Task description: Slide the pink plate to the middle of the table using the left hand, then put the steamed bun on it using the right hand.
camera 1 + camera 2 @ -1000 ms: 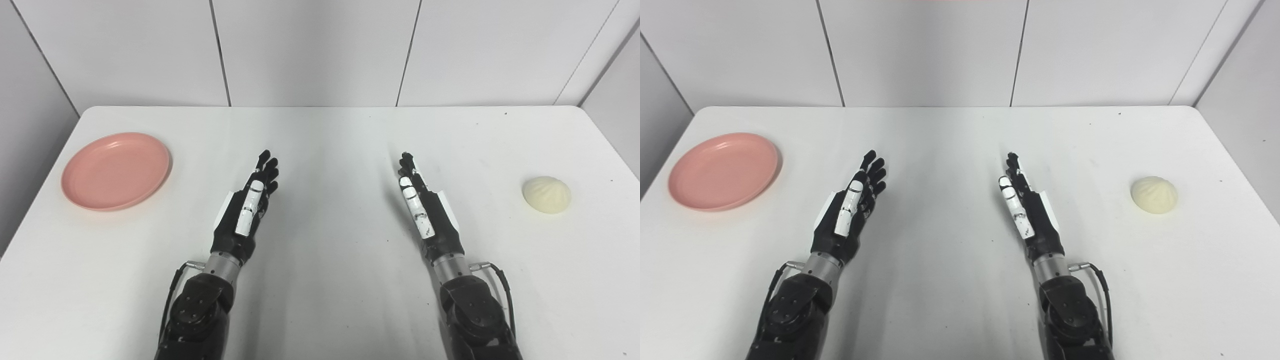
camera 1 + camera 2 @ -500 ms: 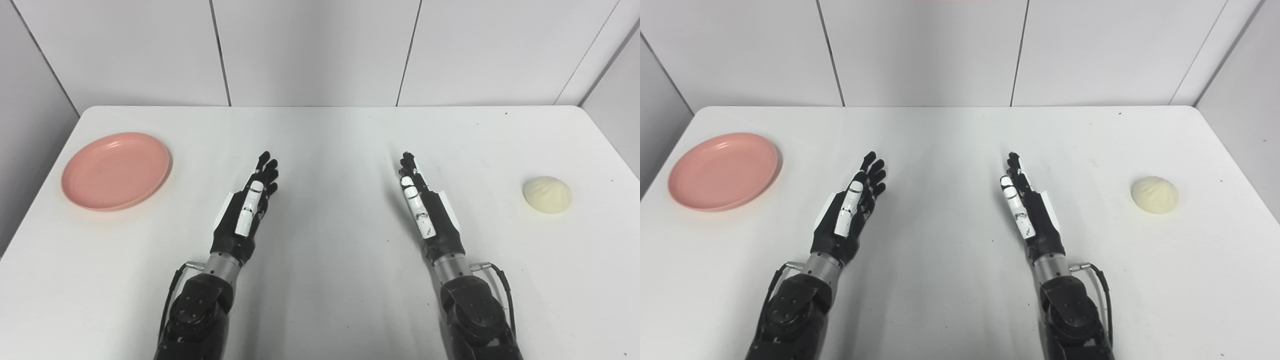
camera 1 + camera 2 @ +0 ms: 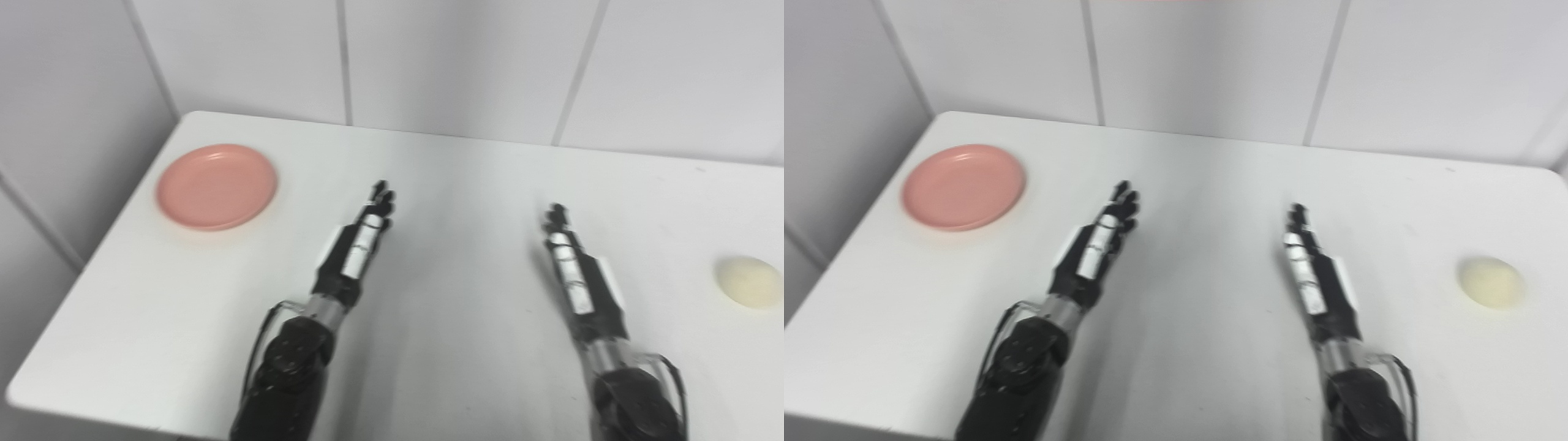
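Plate [image 3: 215, 186] far left on the table [image 3: 465, 184], bun [image 3: 748, 281] far right, both hands between.

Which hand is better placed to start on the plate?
Left. The left hand is open, nearer the pink plate at the table's far left. The right hand sits toward the steamed bun.

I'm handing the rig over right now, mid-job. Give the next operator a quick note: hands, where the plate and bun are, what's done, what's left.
Left hand: open, holding nothing, near mid-table.
Right hand: open, holding nothing, near mid-table.
Pink plate: far-left of the table, untouched.
Steamed bun: on the right side, clear of the right hand.
Done: nothing yet.
Left: left hand slides the plate to the middle, then right hand puts the bun on it.
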Tool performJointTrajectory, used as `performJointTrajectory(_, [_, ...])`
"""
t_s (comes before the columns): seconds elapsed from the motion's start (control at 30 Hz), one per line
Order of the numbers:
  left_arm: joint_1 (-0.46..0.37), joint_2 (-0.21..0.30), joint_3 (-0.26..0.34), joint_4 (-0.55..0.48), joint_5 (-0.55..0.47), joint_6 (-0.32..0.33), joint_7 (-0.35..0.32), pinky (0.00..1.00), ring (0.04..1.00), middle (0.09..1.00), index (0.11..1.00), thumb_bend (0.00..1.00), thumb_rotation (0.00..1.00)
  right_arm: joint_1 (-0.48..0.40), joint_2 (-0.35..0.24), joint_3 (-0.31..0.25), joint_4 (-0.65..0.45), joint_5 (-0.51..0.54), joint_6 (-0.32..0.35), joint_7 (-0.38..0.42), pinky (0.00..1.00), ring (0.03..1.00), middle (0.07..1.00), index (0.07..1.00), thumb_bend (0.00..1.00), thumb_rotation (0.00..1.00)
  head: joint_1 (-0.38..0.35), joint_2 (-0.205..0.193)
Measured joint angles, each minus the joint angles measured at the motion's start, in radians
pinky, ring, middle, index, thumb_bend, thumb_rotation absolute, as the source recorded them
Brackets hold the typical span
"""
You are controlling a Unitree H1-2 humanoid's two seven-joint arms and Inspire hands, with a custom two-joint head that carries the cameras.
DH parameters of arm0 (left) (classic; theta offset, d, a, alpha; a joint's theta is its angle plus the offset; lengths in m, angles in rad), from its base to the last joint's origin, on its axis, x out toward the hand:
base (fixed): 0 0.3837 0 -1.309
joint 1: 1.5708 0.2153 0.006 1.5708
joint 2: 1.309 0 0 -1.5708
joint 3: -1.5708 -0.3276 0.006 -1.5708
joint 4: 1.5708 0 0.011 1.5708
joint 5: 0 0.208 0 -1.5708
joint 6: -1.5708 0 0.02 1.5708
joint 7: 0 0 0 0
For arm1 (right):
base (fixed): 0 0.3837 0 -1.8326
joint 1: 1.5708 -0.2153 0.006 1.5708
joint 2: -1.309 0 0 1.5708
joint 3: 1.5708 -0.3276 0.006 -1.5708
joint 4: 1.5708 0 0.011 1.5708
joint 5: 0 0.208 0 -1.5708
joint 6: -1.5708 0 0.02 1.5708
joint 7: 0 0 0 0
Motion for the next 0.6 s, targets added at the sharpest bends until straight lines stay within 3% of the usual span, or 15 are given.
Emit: performJointTrajectory(0.6, [-0.009,-0.007,-0.006,0.013,0.045,-0.025,0.021,1.0,1.0,1.0,1.0,0.47,1.0,-0.001,-0.01,-0.004,0.008,0.011,-0.001,0.008,1.0,1.0,1.0,1.0,0.14,1.0,0.009,-0.002])
